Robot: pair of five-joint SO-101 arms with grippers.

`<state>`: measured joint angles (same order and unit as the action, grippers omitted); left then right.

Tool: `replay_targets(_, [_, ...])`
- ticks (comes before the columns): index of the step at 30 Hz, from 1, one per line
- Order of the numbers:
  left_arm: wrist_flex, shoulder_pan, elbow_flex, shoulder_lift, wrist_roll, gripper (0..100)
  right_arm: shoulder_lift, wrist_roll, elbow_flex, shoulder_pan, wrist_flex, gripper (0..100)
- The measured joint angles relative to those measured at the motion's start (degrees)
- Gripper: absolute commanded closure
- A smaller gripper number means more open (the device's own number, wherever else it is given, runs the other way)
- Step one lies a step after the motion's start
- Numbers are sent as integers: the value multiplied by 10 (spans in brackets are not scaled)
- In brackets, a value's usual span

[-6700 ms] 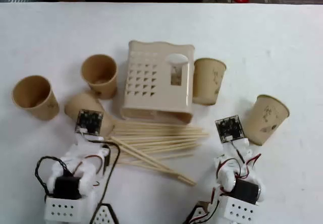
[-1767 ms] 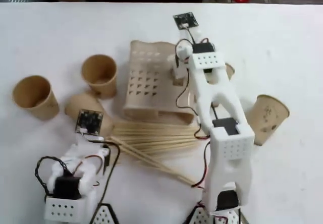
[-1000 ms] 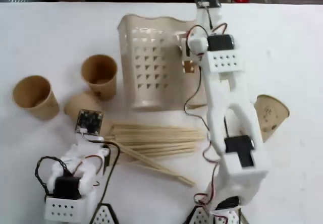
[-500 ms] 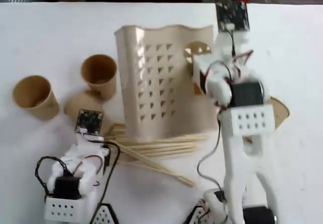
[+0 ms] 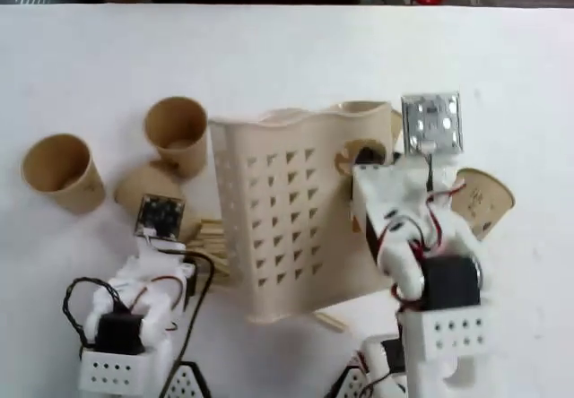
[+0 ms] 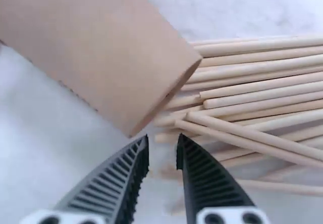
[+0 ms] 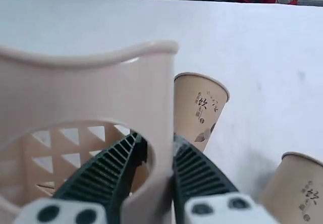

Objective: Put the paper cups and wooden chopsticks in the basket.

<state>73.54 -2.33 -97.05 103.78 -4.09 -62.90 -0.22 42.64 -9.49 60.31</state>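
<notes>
My right gripper point(image 5: 352, 167) point(image 7: 160, 146) is shut on the cream basket point(image 5: 278, 219) point(image 7: 75, 77), pinching its wall at the handle hole. The basket is tipped up over the wooden chopsticks point(image 5: 212, 230) point(image 6: 252, 95) and hides most of them. Paper cups: two upright at the left point(image 5: 59, 173) point(image 5: 178, 133), one on its side point(image 5: 143, 186) point(image 6: 96, 47), one behind the basket point(image 5: 375, 111) point(image 7: 200, 110), one at the right point(image 5: 485, 201) point(image 7: 299, 188). My left gripper point(image 6: 162, 146) is open and empty, just before the lying cup's rim and the chopstick ends.
The white table point(image 5: 502, 66) has free room at the back and far right. One chopstick end point(image 5: 330, 321) pokes out under the basket near the front. The left arm's base point(image 5: 117, 344) sits at the front left edge.
The right arm reached to the lying basket, gripped its handle hole, tipped it upright and drew it toward the front over the chopsticks. The left arm has kept still.
</notes>
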Motion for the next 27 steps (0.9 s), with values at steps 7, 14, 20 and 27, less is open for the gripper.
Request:
replay_targets(7, [-30, 0, 0, 1, -4, 893, -17, 0, 10, 0, -5, 982])
replay_targets(14, [-148, -29, 60, 1, -159, 873, -17, 0, 10, 0, -18, 982])
replay_targets(20, [-126, -22, 253, -55, -139, 750, 40, 0, 10, 0, -73, 982])
replay_targets(27, [-90, 63, 430, -221, -108, 690, 210, 0, -31, 0, -171, 982])
